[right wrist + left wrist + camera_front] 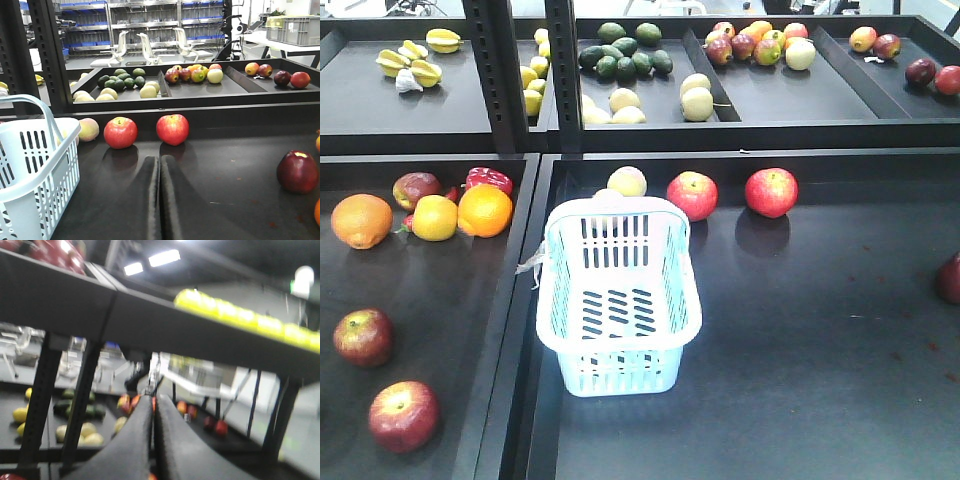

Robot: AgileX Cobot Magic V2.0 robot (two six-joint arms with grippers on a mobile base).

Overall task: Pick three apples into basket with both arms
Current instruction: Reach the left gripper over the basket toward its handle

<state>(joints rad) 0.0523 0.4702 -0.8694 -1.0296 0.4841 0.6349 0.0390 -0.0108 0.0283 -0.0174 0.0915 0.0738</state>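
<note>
Black tray (235,170) bears red apple (172,129) straight ahead of closed right fingers (147,200).

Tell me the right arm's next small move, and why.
Probably open the right gripper and ease it forward: its jaws are shut, a red apple sits almost straight ahead, untouched, and the basket holds no fruit yet.

Right tray (820,350): one basket (620,372), three red apples (692,195) (771,192) (950,278), one yellow apple (627,181).
</note>
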